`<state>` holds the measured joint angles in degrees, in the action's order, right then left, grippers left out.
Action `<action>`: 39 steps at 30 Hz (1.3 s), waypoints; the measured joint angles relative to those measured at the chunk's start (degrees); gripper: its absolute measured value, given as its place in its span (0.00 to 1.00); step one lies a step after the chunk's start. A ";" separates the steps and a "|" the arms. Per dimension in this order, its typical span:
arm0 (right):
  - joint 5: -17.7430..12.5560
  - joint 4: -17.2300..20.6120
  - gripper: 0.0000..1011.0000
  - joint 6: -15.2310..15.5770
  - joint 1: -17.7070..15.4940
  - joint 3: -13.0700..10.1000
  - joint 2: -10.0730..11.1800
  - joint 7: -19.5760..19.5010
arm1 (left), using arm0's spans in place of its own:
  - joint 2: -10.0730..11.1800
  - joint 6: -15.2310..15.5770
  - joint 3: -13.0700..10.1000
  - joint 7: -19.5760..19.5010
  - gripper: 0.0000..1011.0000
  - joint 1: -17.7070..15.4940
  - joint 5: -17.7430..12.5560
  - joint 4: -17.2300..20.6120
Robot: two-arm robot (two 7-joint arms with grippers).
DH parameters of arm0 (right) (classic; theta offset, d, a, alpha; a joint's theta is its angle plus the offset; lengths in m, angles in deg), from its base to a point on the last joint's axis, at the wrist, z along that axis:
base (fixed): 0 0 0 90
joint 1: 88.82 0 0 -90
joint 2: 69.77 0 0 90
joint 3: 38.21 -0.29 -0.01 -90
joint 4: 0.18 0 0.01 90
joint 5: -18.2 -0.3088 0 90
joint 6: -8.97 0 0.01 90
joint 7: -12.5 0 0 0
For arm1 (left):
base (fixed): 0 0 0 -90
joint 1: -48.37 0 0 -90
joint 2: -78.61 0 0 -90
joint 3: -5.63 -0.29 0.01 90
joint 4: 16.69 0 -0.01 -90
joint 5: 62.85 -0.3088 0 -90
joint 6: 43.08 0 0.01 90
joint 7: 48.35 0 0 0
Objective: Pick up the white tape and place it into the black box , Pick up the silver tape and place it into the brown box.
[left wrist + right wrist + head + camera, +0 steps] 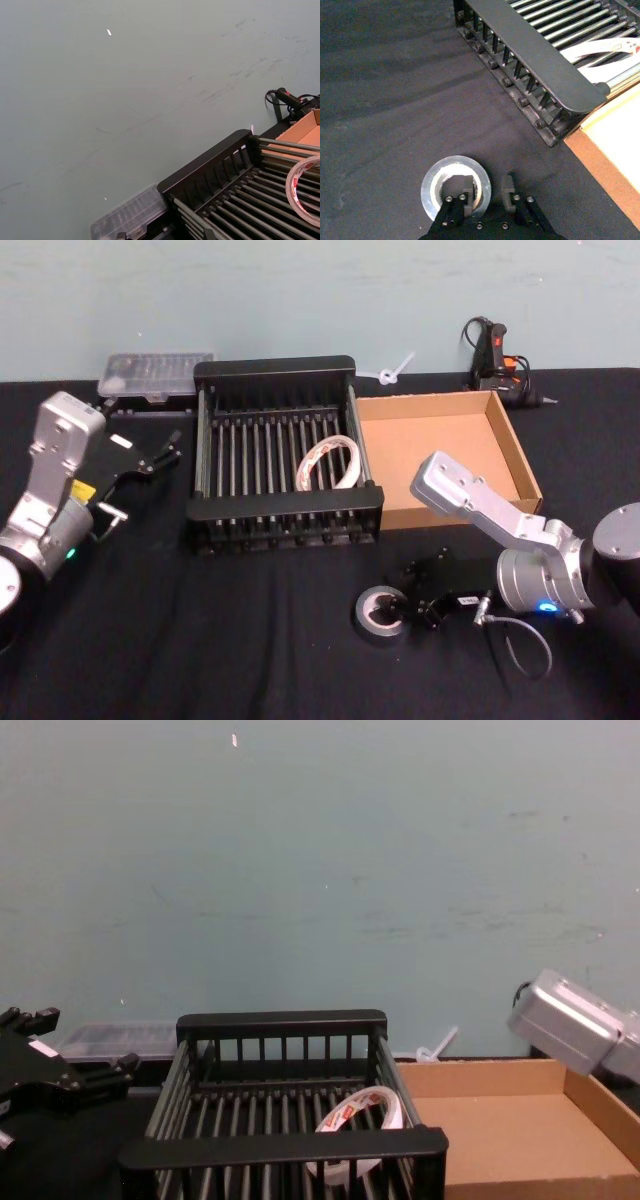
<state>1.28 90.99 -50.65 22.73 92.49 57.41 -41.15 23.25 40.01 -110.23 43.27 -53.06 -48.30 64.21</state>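
The silver tape (383, 613) lies flat on the black cloth in front of the brown box (520, 455). My right gripper (488, 190) is down at it and closing, one finger (468, 186) inside the roll's hole and the other outside its rim. The silver tape (454, 187) is not lifted. The white tape (330, 462) leans tilted inside the black box (275, 367), towards its right side; its red marks show in the chest view (355, 1115). My left gripper (140, 478) hangs open to the left of the black box, holding nothing.
A clear plastic case (155, 375) sits behind the crate's left corner. A glue gun (495, 350) and a white plastic piece (392, 372) lie along the back edge by the wall. Black cloth stretches bare in front of the crate.
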 joint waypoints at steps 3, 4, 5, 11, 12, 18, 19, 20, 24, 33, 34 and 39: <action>-0.02 0.00 0.28 0.00 0.00 0.00 0.00 0.00 | 0.00 0.00 0.00 0.00 0.99 0.00 0.00 0.00; -0.02 0.00 0.27 0.00 0.00 0.00 0.00 0.00 | 0.00 0.00 0.00 0.00 0.99 0.00 0.00 0.00; -0.02 0.00 0.22 0.00 0.00 0.00 0.00 0.00 | 0.00 0.00 0.00 0.00 0.99 0.00 0.00 0.00; -0.02 0.00 0.17 0.00 0.00 0.00 0.00 0.00 | 0.00 0.00 0.00 0.00 0.99 0.00 0.00 0.00; -0.02 0.00 0.17 0.00 0.00 0.00 0.00 0.00 | 0.00 0.00 0.00 0.00 0.99 0.00 0.00 0.00; -0.02 0.00 0.17 0.00 0.00 0.00 0.00 0.00 | 0.00 0.00 0.00 0.00 0.99 0.00 0.00 0.00; -0.03 0.00 0.17 -0.03 -0.02 -0.01 0.01 0.00 | 0.00 0.00 0.00 0.00 0.99 0.00 0.00 0.01; -0.16 0.06 0.17 -0.16 -0.18 -0.23 0.08 0.03 | 0.00 0.00 0.00 0.00 0.99 0.00 0.00 0.00; -0.70 0.51 0.17 -0.52 -0.60 -1.12 0.30 0.00 | 0.00 0.00 0.00 0.00 0.99 0.00 0.00 0.00; -1.81 1.38 0.17 -0.67 -1.33 -4.12 0.79 -2.14 | 0.00 0.00 0.00 0.00 0.99 0.00 0.00 0.00; -1.85 1.39 0.17 -0.71 -1.34 -4.42 0.83 -2.39 | 0.00 0.00 0.00 0.00 0.99 0.00 0.00 0.00; -2.17 1.00 0.17 -0.82 -1.23 -6.87 0.83 -4.35 | 0.00 0.00 0.00 0.00 0.99 0.00 0.00 0.00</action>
<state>-0.90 91.99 -51.47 21.51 85.63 58.24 -45.50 23.25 40.01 -110.23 43.27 -53.06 -48.30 64.21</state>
